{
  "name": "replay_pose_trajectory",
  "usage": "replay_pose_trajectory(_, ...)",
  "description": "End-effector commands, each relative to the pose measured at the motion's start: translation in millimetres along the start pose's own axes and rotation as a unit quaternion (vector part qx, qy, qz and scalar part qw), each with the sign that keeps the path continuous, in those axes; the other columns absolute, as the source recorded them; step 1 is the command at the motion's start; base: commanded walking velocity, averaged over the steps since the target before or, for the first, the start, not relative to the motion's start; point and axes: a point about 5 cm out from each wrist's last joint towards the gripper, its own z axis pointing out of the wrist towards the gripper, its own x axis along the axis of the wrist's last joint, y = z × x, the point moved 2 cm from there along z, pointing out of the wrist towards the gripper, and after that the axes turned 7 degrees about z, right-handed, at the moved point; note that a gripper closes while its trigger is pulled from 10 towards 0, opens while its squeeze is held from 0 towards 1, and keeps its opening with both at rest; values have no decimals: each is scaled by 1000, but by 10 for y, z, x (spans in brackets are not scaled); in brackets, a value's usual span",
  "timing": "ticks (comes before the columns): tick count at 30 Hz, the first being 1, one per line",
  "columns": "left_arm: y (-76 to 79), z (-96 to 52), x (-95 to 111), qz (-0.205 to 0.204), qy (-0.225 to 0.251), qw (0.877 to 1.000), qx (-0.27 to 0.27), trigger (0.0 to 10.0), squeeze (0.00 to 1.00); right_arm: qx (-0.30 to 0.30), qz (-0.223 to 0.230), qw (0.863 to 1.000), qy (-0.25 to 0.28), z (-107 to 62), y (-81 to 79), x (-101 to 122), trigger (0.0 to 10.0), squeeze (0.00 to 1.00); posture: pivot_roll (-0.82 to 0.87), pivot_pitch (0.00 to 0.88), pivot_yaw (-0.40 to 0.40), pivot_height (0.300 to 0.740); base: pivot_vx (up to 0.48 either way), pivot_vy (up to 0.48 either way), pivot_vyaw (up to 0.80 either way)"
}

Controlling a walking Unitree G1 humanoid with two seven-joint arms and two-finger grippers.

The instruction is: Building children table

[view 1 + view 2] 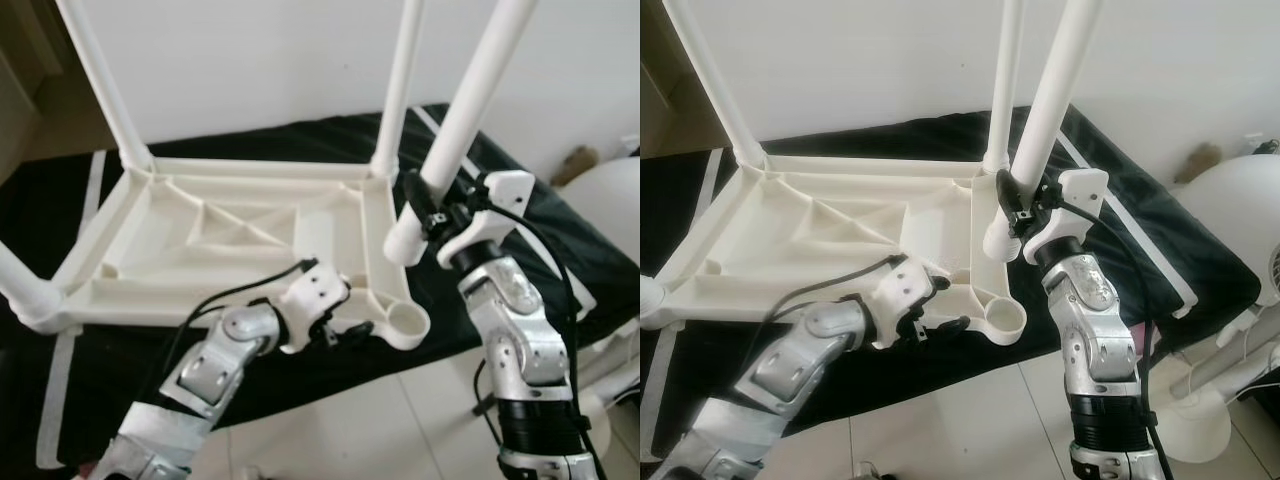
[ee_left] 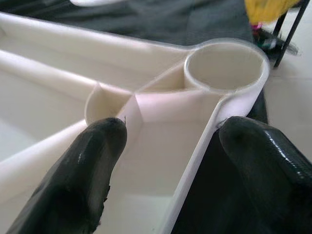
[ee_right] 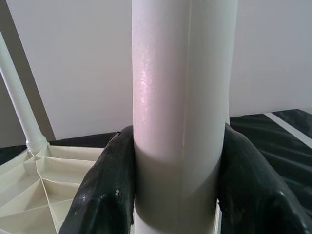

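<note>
A white plastic table top (image 1: pixel 230 235) lies upside down on a black mat, with white legs standing in three corners. The near right corner socket (image 1: pixel 408 322) is an empty ring, seen close up as the socket (image 2: pixel 225 66) in the left wrist view. My left gripper (image 1: pixel 350 325) is at the front rim beside that socket, its fingers (image 2: pixel 78 185) open astride the rim near the corner. My right gripper (image 1: pixel 435 212) is shut on a loose white leg (image 1: pixel 470 100), held tilted with its lower end just above the right rim, behind the socket. Both black pads press the leg (image 3: pixel 180 97).
The black mat (image 1: pixel 520 260) covers a low platform against a white wall. Pale tiled floor (image 1: pixel 380 420) lies in front. A white fan (image 1: pixel 1240 220) on its stand is at the right, close to my right arm. A yellow object (image 2: pixel 268 9) sits beyond the socket.
</note>
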Motion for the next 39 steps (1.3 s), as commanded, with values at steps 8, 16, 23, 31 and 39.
replay_pose_trajectory(8, -64, 123, -83, 59, -37, 996, 56, 10000, 0, -7, 6, 1000, 7, -1, 17, 37, 10000, 0, -43, 51, 15, 740, 0, 0, 0)
replay_pose_trajectory(16, -280, 300, -176, 55, -92, 985, 137, 10000, 0, -8, 9, 1000, 9, 23, 9, 40, 10000, 0, -57, 61, 6, 740, 0, 0, 0)
replay_pose_trajectory(23, -377, 408, -92, 65, -85, 981, 159, 10000, 0, -6, 11, 1000, 6, 34, -5, 34, 10000, 0, -61, 67, 0, 740, 0, 0, 0)
replay_pose_trajectory(31, -527, 478, -20, 61, -83, 977, 185, 10000, 0, -14, 11, 1000, 4, 17, 15, 18, 10000, 0, -69, 74, 4, 740, 0, 0, 0)
replay_pose_trajectory(39, -509, 428, 102, 17, -26, 987, 156, 10000, 0, -28, 0, 1000, 3, -48, 45, 16, 10000, 0, -65, 79, 9, 740, 0, 0, 0)
